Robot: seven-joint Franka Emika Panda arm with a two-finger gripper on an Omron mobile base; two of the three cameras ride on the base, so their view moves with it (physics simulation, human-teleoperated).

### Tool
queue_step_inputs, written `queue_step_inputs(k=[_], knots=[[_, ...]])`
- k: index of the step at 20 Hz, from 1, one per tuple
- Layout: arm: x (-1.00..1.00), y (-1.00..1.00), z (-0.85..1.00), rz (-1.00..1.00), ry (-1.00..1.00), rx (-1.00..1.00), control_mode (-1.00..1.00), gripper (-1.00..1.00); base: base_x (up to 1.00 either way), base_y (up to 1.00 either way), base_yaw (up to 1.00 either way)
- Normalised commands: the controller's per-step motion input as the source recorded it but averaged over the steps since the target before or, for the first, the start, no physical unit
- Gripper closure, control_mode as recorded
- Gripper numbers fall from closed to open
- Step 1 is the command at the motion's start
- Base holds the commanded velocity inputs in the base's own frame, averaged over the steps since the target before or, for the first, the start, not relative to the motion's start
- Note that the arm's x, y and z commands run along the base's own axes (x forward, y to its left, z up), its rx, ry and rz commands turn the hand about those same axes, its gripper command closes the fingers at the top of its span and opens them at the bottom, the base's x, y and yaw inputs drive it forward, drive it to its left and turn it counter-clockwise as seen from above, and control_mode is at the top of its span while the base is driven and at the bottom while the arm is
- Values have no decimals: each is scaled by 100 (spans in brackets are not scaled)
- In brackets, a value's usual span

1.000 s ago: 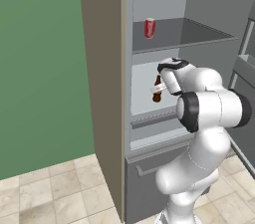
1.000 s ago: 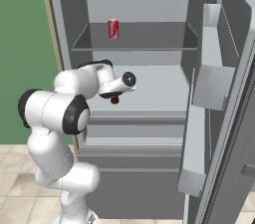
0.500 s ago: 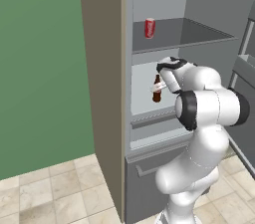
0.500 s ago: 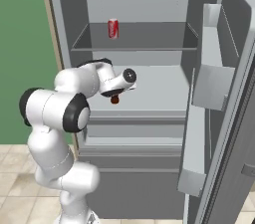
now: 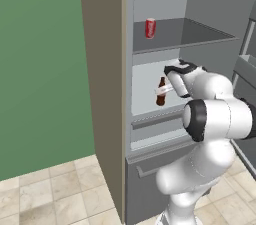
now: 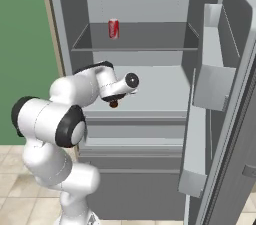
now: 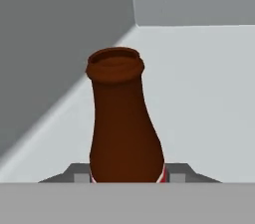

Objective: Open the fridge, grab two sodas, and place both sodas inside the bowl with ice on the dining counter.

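Inside the open fridge (image 6: 150,14), the white arm reaches onto the middle shelf (image 6: 165,94) with its end effector (image 5: 165,89) clenched around the dark brown cola bottle (image 5: 160,92), gripping it at the red label. In the left base view the bottle stands upright near the front left of that shelf, close to the left inner wall; in the right base view its base alone peeps out below the wrist (image 6: 114,103). The hand view looks down on the bottle (image 7: 123,123) from above its label, the neck and rim rising against the pale shelf floor and the grey side wall, with the two grey finger pads (image 7: 177,175) pressed to either side of it.

One shelf higher, the red can (image 5: 150,28) stands upright near the left end of the upper shelf (image 5: 200,36), well apart from the arm and untouched; the right base view shows it (image 6: 114,28) just left of centre. The fridge door (image 6: 227,94) hangs swung wide on the right, its bins (image 6: 212,81) facing the interior. Below the bottle's shelf run two shallow drawer fronts (image 5: 155,129) and the closed lower drawer (image 5: 145,179). A green wall (image 5: 40,69) stands left of the fridge, over a beige tiled floor (image 5: 50,194).
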Motion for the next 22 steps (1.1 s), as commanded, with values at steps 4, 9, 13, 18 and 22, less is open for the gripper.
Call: queue_step_inputs(k=[4,9,13,18,22], knots=[[-54,0,34,0,0,8,-100,100,0,0,0],[-44,0,55,-2,3,7,-100,100,0,0,0],[-50,0,61,-4,8,6,-100,100,0,0,0],[-55,-3,53,-10,13,3,-100,100,0,0,0],[-58,-8,49,-11,15,3,-100,100,0,0,0]])
